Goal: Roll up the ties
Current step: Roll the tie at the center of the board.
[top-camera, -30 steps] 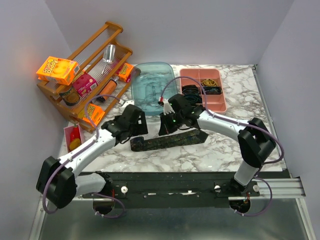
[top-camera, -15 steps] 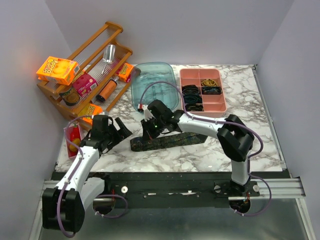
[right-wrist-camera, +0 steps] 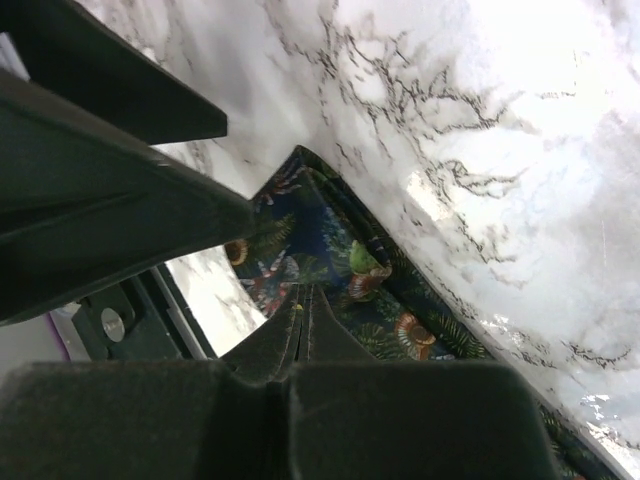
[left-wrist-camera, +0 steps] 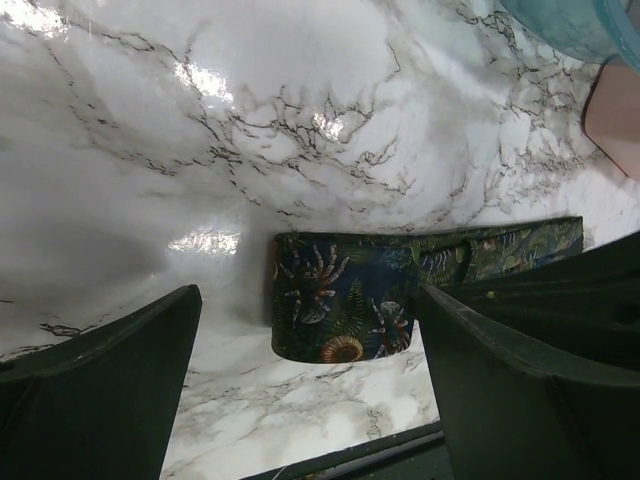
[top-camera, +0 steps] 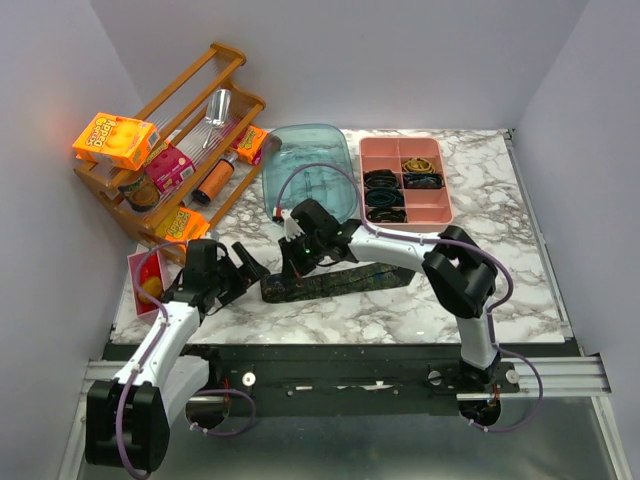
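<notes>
Currently the tie (top-camera: 340, 281), dark with a leafy, sea-creature print, lies stretched flat across the near part of the marble surface (top-camera: 520, 290). Its blunt left end looks doubled over, likely as the seed of a roll. On the fabric close to that end rests the tip of the right jaws, clenched tight with nothing visibly between them, probably pinning the fold so it cannot spring open. Just left of the end hover the left jaws, spread wide and holding nothing, with the tie framed between them, well placed to close in and begin the turning. Farther back, the pink compartment tray (top-camera: 384, 150) holds dark coils (top-camera: 385, 180), seemingly finished ties, so this one probably belongs there
</notes>
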You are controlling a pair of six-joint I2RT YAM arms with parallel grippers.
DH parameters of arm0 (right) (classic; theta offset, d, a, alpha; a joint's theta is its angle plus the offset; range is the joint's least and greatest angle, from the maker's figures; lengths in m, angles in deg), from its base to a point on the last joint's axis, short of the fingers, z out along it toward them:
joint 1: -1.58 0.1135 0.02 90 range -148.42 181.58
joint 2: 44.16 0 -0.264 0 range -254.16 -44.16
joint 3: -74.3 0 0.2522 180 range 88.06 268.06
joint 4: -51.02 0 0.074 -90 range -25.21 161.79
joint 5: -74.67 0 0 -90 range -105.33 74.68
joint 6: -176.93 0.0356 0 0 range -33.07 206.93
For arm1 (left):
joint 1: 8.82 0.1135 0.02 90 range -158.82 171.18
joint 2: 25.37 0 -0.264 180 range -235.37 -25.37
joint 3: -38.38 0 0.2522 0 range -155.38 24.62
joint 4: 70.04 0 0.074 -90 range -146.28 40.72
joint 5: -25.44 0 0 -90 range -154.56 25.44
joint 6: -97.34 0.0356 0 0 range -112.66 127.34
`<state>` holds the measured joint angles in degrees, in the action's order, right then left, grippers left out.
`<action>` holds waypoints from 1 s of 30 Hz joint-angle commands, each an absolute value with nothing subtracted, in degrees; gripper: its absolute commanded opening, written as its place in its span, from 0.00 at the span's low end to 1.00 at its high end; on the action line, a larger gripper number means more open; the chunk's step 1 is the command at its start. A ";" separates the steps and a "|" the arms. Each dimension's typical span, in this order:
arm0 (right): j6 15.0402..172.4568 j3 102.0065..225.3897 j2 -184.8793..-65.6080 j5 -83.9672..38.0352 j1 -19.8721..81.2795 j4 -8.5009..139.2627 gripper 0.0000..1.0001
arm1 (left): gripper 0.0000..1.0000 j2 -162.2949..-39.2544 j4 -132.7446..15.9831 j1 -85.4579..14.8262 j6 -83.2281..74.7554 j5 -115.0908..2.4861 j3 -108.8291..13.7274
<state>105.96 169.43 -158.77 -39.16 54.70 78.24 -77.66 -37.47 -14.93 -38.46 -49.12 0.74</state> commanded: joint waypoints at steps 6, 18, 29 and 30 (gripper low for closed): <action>106.97 166.56 -160.09 -39.32 55.01 76.13 0.01 | 0.98 -73.80 -43.09 -14.71 -43.45 -46.73 7.39; 108.38 163.03 -160.09 -38.53 55.01 73.49 0.01 | 0.92 -74.84 -57.76 -17.78 -47.41 -42.68 13.72; 109.70 161.89 -158.77 -36.24 55.01 73.14 0.01 | 0.86 -84.60 -68.57 -25.25 -50.58 -46.37 11.18; 109.96 161.72 -158.34 -35.89 55.01 73.14 0.01 | 0.86 -85.56 -69.19 -25.51 -50.58 -46.54 10.74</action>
<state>109.06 163.24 -159.99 -38.57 54.72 74.19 -81.70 -63.89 -23.97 -49.41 -44.75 12.76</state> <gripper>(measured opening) 0.009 0.863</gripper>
